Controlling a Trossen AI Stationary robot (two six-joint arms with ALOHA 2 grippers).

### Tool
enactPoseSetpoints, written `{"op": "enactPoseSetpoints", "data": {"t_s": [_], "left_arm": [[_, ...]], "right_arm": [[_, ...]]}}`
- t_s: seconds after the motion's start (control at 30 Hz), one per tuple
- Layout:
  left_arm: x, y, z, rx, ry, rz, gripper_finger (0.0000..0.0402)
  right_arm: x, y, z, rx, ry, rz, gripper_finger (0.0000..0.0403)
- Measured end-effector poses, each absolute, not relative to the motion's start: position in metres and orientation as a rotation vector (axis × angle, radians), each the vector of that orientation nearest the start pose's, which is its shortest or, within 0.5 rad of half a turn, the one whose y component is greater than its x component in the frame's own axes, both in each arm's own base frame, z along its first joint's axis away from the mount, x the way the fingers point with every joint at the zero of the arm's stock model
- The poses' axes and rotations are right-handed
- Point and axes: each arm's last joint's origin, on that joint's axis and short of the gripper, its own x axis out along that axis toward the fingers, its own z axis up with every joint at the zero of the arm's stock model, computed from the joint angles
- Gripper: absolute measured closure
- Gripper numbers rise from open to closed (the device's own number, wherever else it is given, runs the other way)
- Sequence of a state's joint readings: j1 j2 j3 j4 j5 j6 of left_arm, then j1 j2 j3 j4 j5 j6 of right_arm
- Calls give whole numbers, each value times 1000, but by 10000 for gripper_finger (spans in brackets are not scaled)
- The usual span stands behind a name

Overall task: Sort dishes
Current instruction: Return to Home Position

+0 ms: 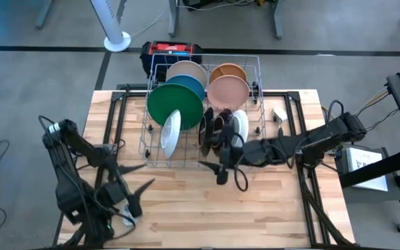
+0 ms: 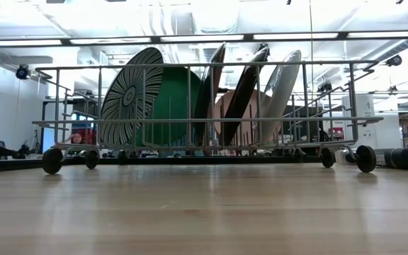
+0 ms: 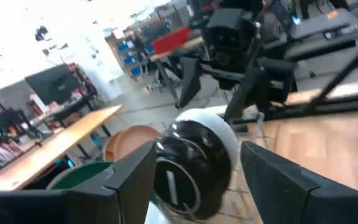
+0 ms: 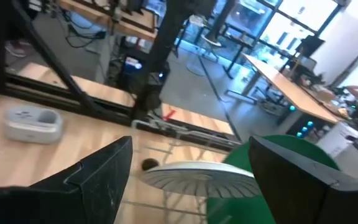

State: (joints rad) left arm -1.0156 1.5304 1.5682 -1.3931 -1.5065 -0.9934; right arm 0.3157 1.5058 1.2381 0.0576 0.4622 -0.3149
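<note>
Your right gripper, fingers wide apart and empty, faces the racked dishes just ahead; the left gripper, likewise spread and empty, waits farther off.

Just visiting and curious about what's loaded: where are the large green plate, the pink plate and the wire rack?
large green plate (image 1: 173, 103), high view, middle of its green face.
pink plate (image 1: 228, 91), high view, centre of its face.
wire rack (image 2: 331, 64), low view, its top rail towards the right.

Left gripper and right gripper both hold fingers apart.
</note>
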Motion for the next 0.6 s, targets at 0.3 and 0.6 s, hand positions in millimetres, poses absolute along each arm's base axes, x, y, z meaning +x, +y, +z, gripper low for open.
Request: {"op": "enactPoseSetpoints", "data": {"t_s": [0.3,0.6], "left_arm": [[207,-291,392,352,291,407,178],[248,-339,406,499,209,334,178]], "right_arm": [[314,137,345,-416,179,-5,94],[269,181,358,-497,147,23,96]]}}
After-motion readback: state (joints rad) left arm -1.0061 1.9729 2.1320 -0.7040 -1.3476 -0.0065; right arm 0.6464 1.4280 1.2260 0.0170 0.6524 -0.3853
